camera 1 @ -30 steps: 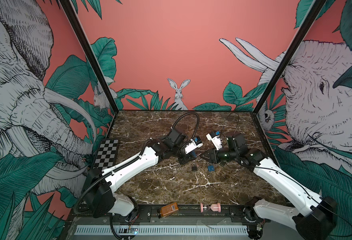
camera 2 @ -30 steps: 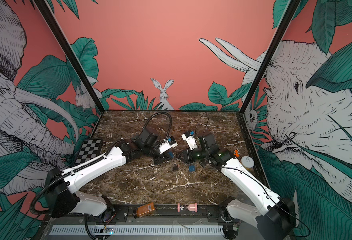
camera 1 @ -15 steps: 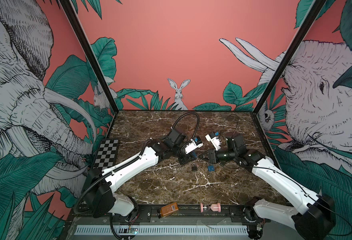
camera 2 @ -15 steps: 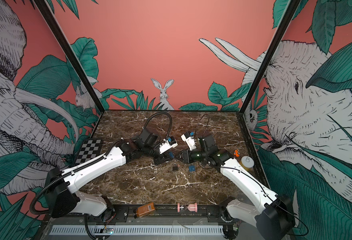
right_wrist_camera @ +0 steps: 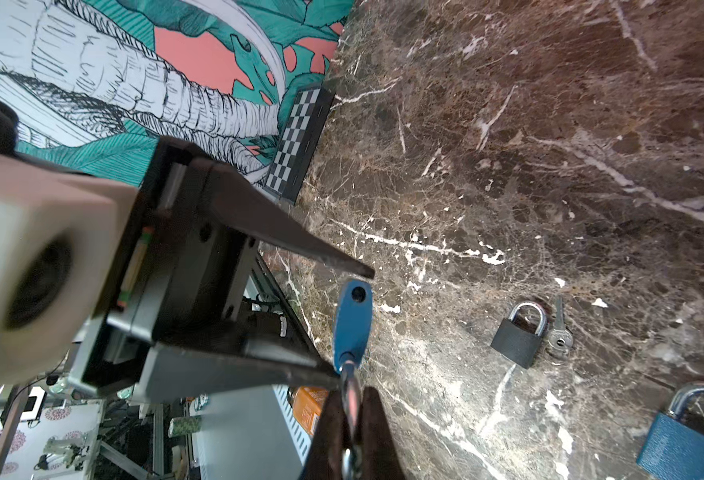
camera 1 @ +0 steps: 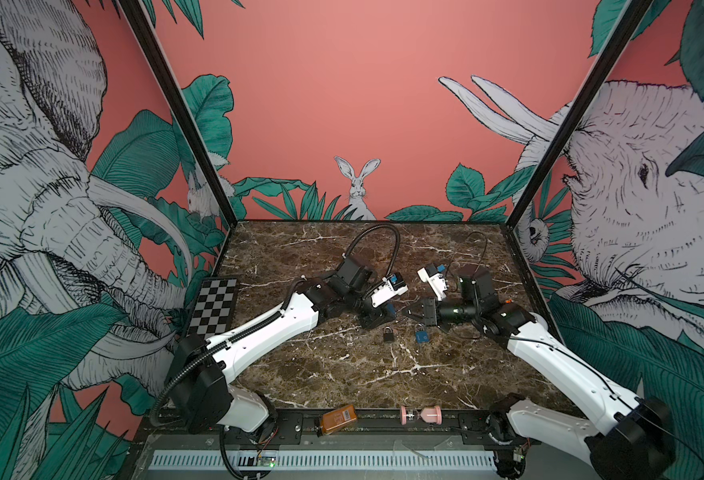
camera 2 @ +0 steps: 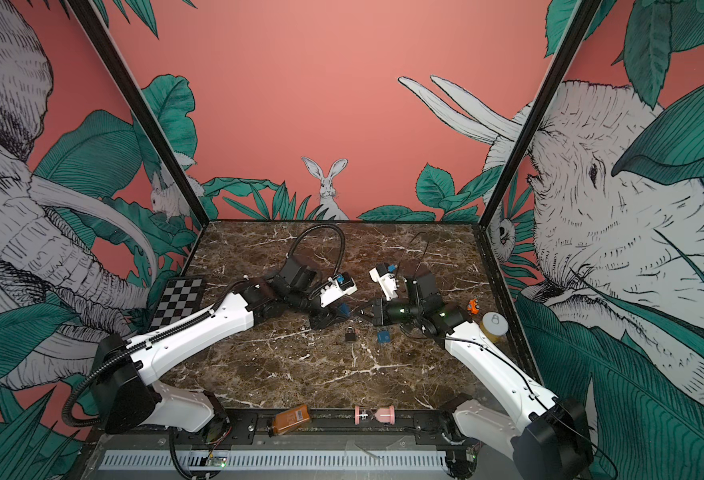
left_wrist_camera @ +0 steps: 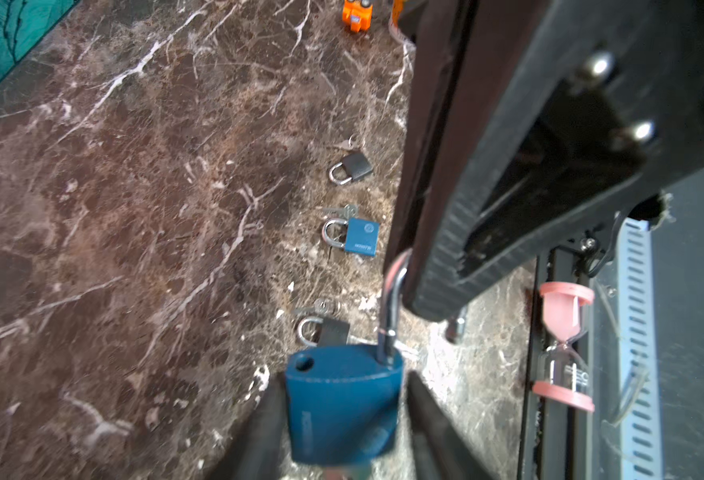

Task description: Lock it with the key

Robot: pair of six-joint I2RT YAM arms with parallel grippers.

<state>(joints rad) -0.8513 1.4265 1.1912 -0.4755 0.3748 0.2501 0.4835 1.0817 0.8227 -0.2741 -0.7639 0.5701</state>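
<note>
A blue padlock (left_wrist_camera: 342, 403) with its shackle (left_wrist_camera: 389, 316) swung open hangs above the marble between the two grippers. My right gripper (right_wrist_camera: 352, 407) is shut on that shackle (right_wrist_camera: 350, 386). My left gripper (left_wrist_camera: 342, 415) stands open around the lock body, with a gap showing on at least one side. In both top views the two grippers (camera 1: 387, 311) (camera 1: 410, 311) meet at mid table. A small key (right_wrist_camera: 560, 332) lies beside a black padlock (right_wrist_camera: 518, 332). Whether a key sits in the held lock is too blurred to tell.
On the marble lie a black padlock (camera 1: 388, 333) and a second blue padlock (camera 1: 422, 336). An orange bottle (camera 1: 339, 419) and a pink hourglass (camera 1: 420, 414) lie at the front rail. A checkerboard (camera 1: 216, 305) sits left; an orange toy (camera 2: 472, 306) and a jar (camera 2: 493, 326) right.
My right gripper turned a little beside the left gripper and shut on the blue padlock's shackle. The left jaws have opened off the lock body.
</note>
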